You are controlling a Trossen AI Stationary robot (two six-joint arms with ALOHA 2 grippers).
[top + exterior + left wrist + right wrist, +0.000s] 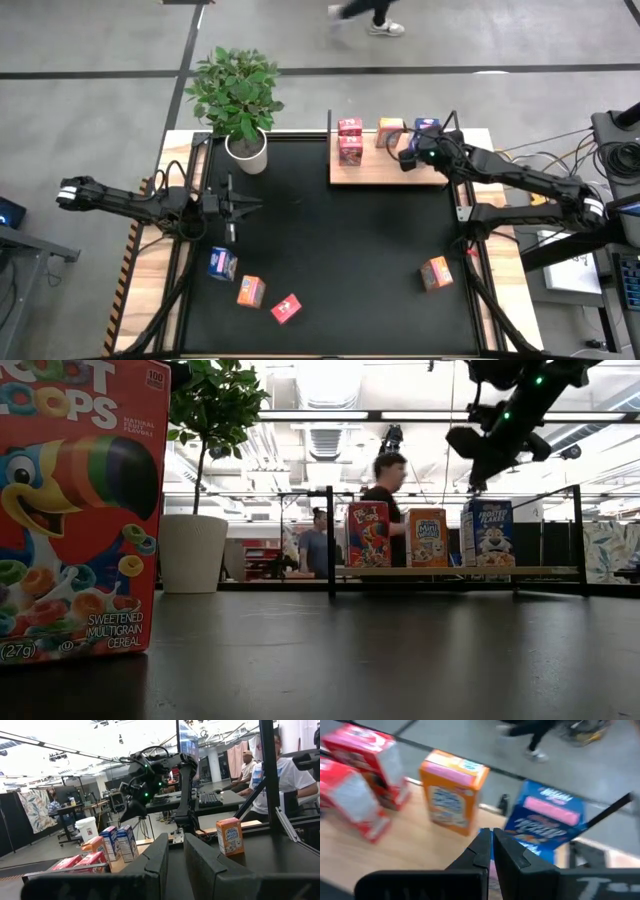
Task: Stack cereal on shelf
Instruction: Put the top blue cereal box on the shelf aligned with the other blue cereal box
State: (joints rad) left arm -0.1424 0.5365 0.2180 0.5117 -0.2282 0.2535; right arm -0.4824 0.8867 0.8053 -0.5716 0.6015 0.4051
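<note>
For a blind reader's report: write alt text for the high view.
Seen from above, the right hand, shut, hovers over the wooden shelf, which holds red, orange and blue cereal boxes. Four more boxes lie on the black table; the left hand waits near a potted plant.

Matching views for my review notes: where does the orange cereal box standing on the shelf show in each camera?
High view: orange cereal box on the shelf, between the red and blue boxes.
Low view: middle of the three boxes on the shelf board.
Left wrist view: cannot tell; an orange box shows by the blue ones, but which one is unclear.
Right wrist view: centre, upright on the wood.
Shared landmark: the blue box beside it.
</note>
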